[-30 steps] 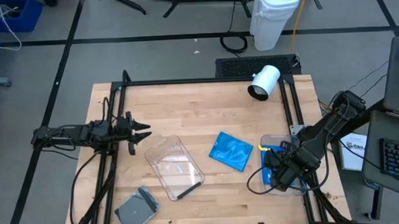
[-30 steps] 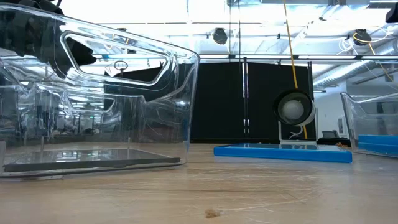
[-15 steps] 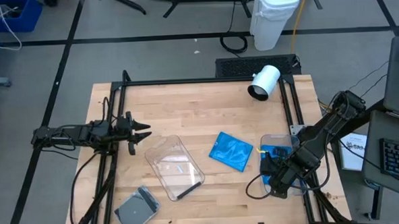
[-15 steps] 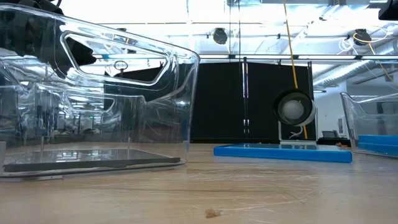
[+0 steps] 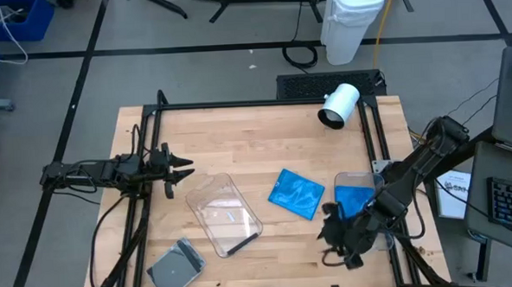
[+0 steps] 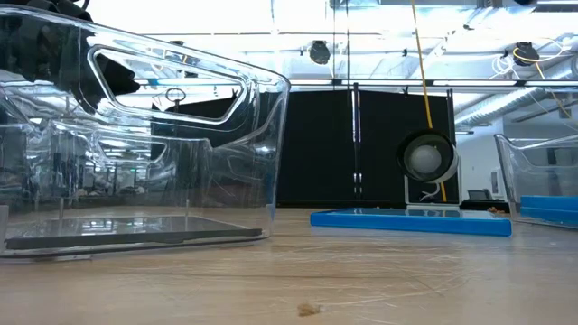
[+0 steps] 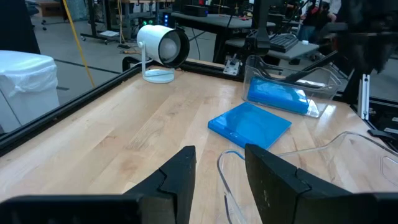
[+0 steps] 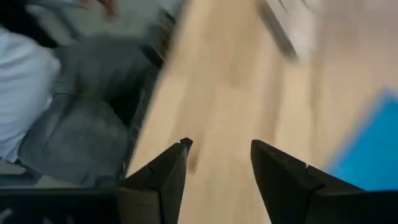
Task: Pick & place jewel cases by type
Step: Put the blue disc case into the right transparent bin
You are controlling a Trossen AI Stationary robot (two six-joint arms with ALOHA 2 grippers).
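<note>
Near the table's right edge, the right gripper (image 5: 336, 240) hangs just off the near end of a clear tub (image 5: 372, 178), fingers parted with nothing between them. That tub holds a blue case (image 5: 355, 197) lying flat. A second blue case (image 5: 296, 194) lies alone mid-table, slightly right of centre. A tilted clear tub (image 5: 223, 212) left of it is empty, and a grey case (image 5: 176, 269) sits near the front left corner. The left gripper (image 5: 184, 166) waits at the left edge, its fingers (image 7: 180, 180) likewise apart and empty.

The loose blue case looks like the next to sort. Such cases are likely light, stiff and slick, and brittle at hinge and corners. Lying flat, it offers little to grip; pinching across two opposite edges, jaws low to the wood, seems the safest hold.
</note>
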